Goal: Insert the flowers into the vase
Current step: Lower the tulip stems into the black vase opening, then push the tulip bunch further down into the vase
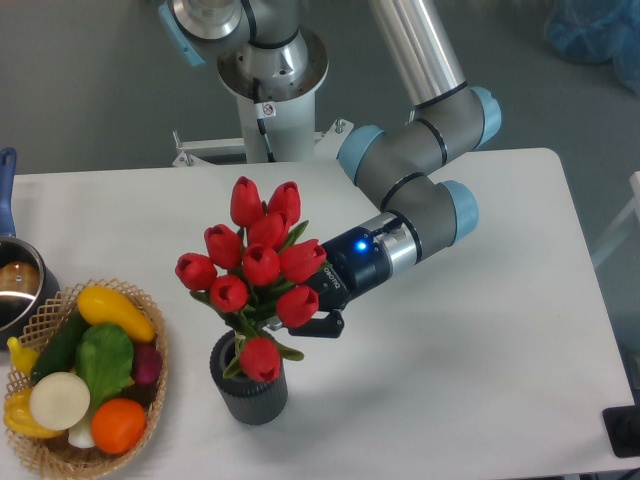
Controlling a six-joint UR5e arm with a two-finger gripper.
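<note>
Gripper (300, 318) fingertips mostly hidden behind tulip buds and leaves; it appears to pinch the flowers (255, 262). Stem ends hidden inside the vase (249, 385), near table's (480, 380) front edge. White lettering on gripper body unreadable.

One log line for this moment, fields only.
phase: inserting | gripper: shut on flowers | stems: in vase mouth | vase: upright on table | release: not yet
</note>
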